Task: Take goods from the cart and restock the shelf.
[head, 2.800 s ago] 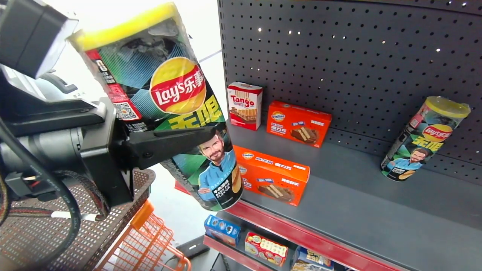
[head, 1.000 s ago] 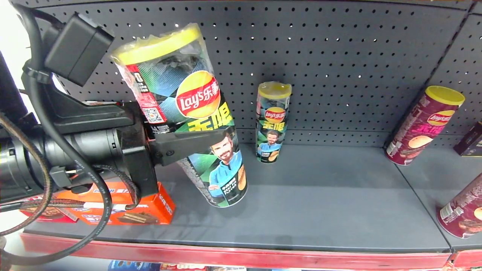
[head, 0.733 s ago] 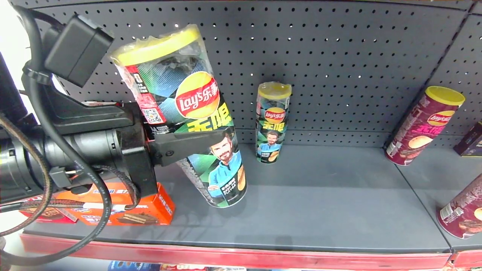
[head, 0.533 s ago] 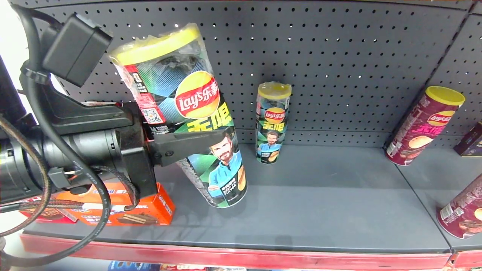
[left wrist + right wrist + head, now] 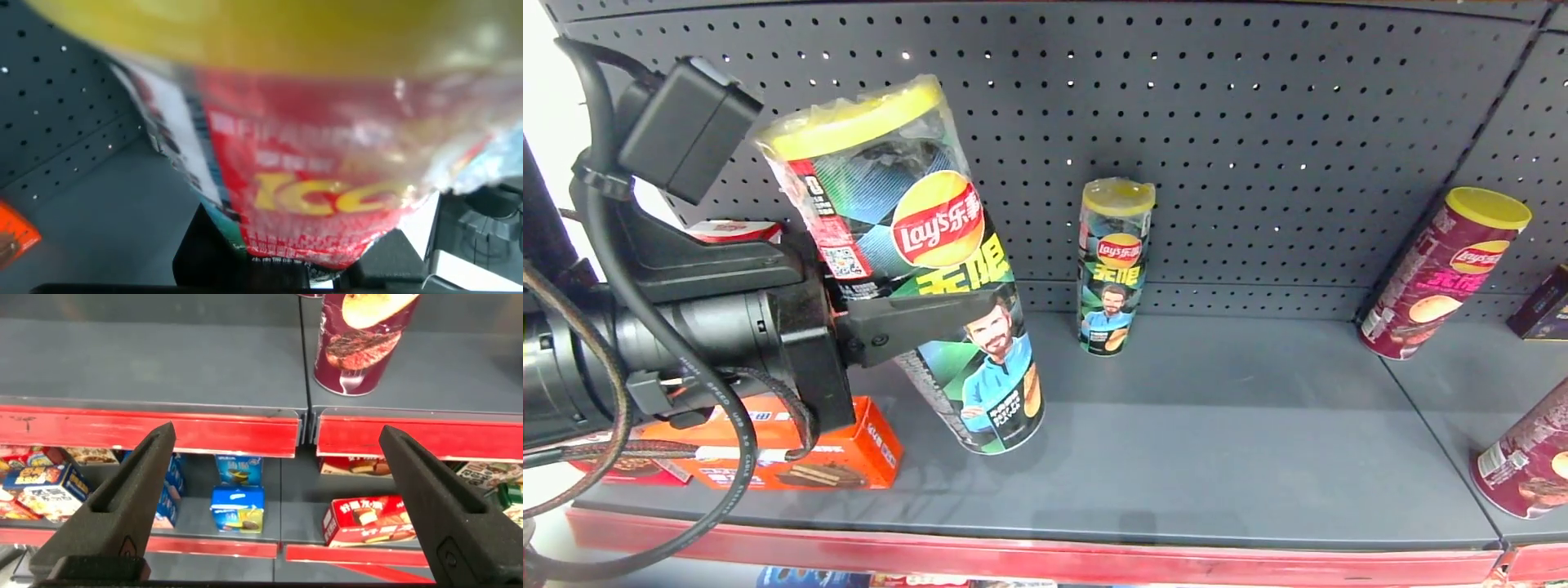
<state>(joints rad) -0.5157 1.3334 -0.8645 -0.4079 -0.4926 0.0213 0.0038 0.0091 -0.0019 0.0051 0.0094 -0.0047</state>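
My left gripper (image 5: pixel 931 314) is shut on a tall green-and-black chips can with a yellow lid (image 5: pixel 907 245). It holds the can tilted over the left part of the grey shelf (image 5: pixel 1217 441). Whether the can's base touches the shelf I cannot tell. The same can (image 5: pixel 327 188) looms close in the left wrist view. An identical can (image 5: pixel 1115 265) stands upright against the pegboard farther back. My right gripper (image 5: pixel 282 506) is open in front of the shelf's red front edge (image 5: pixel 229 429), below a purple can (image 5: pixel 359 339).
Orange boxes (image 5: pixel 792 453) lie on the shelf under my left arm. Two purple cans (image 5: pixel 1441 273) (image 5: pixel 1523 461) are at the right end. The middle of the shelf is bare between the cans. Small boxes (image 5: pixel 237 506) fill the lower shelf.
The head camera has swung right along the shelf since the oldest frame. In the last half second my left gripper and its can dipped slightly down and left.
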